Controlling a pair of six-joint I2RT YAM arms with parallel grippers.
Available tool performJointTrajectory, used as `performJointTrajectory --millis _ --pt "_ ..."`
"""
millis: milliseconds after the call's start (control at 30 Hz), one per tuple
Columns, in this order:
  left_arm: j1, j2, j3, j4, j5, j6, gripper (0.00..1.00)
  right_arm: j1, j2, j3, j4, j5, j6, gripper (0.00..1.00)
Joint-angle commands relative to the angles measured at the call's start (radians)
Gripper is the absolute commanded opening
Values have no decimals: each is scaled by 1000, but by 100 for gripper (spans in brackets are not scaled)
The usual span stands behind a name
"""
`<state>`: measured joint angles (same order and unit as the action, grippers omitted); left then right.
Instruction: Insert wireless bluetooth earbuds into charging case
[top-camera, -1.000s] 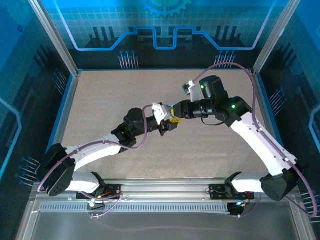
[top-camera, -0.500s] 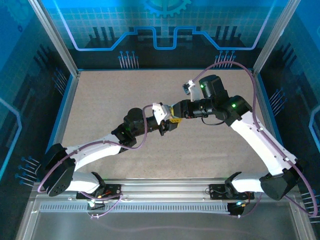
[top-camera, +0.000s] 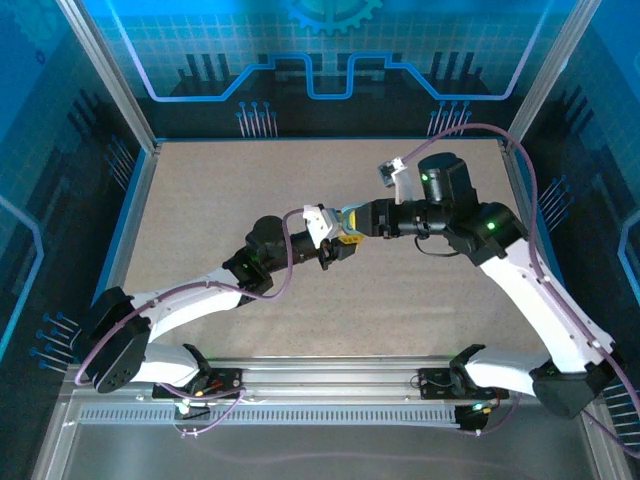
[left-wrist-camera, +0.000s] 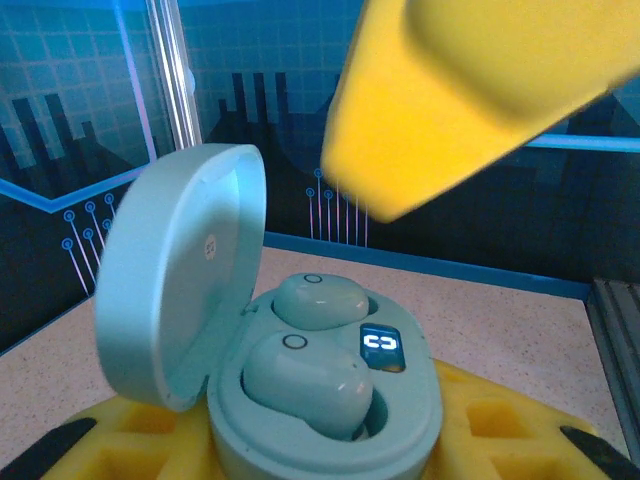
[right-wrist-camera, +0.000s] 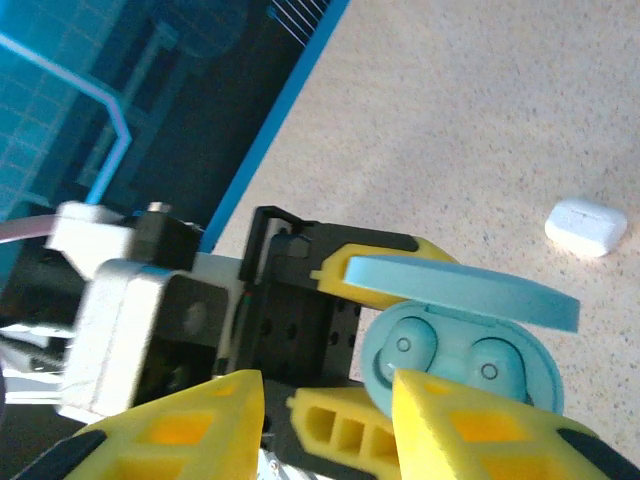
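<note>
Near the table's middle, the left gripper (top-camera: 340, 246) is pinched on the light blue case (left-wrist-camera: 330, 425), holding it off the table (top-camera: 220, 200) with its lid (left-wrist-camera: 180, 270) standing open. Both earbuds (left-wrist-camera: 305, 382) sit in their wells, one nearer and one farther, and look fully seated as far as can be told. A small display (left-wrist-camera: 381, 342) glows beside them. Just beyond, the right gripper (right-wrist-camera: 325, 392) hangs at the case with its yellow fingers spread and nothing between them; one finger (left-wrist-camera: 470, 90) shows as a blur just above the open case. A white case (right-wrist-camera: 588, 226) lies on the table, well apart.

The insertion looks done, so the step in hand is judged to be clearing the right gripper and shutting the lid. To do it well, the right arm should back straight off, away from the lid, so no finger knocks it or pulls a bud loose. The left gripper should hold firm and level. One right finger can then push the lid's outer face over and down, slowly, until it meets the body
</note>
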<state>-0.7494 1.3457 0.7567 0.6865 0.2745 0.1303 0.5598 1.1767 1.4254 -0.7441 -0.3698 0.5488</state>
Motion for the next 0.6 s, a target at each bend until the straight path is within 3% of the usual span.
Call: performJointTrajectory --millis 0,333,433,567 --pt "-10 -25 9 38 6 -1 30 -15 -44 -25 52 11 -21 40" --pt "-11 -48 -3 31 61 40 30 -87 -182 -138 77 250 60 45" --pt "-12 -53 -12 42 113 75 31 -153 -186 -151 60 221 127 49" --pt "-17 -63 -10 20 161 123 31 -270 -134 -147 54 18 201 53"
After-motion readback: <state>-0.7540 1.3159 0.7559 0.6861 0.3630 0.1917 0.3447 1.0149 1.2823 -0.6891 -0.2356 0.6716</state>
